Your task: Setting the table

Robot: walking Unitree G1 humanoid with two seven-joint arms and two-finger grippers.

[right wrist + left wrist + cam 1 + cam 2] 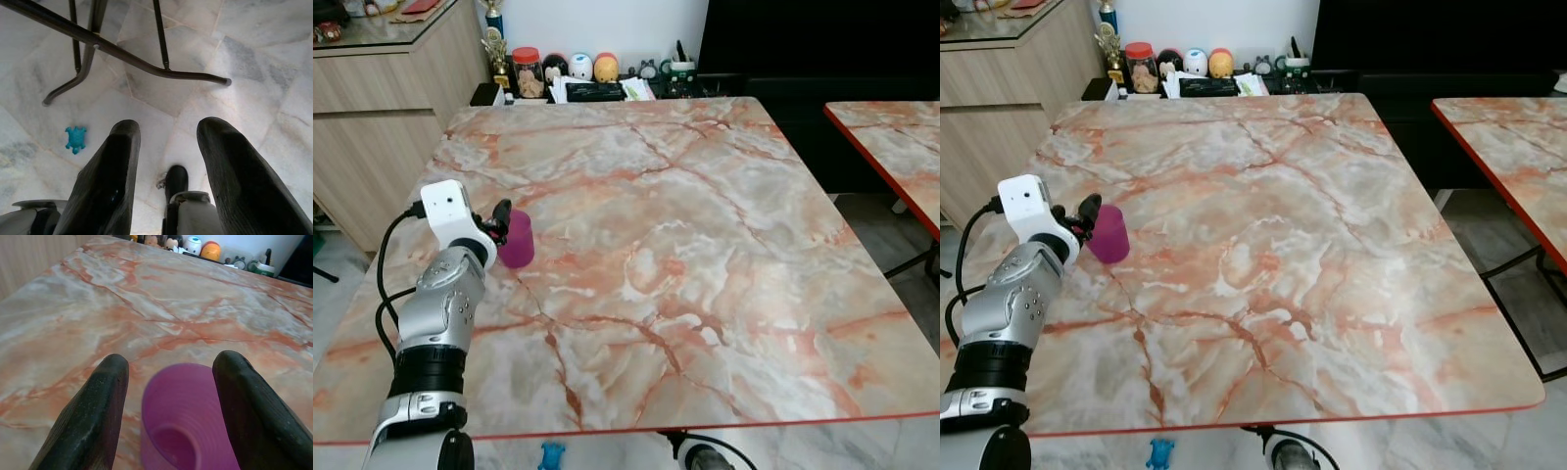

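A purple plastic cup (517,240) stands upright on the marble-patterned table (705,245), close to its left edge. My left gripper (502,221) is raised over that edge and reaches the cup from the near side. In the left wrist view its two black fingers (105,396) stand open on either side of the cup (186,416), with a gap showing on one side. My right gripper (170,128) hangs open below the table, pointing at the floor with nothing between its fingers.
Jars, small toys and a trophy (578,73) crowd a low shelf beyond the table's far edge. A wooden cabinet (372,117) stands at the left, a second table (891,137) at the right. On the floor lie a blue toy (76,138) and metal table legs (122,54).
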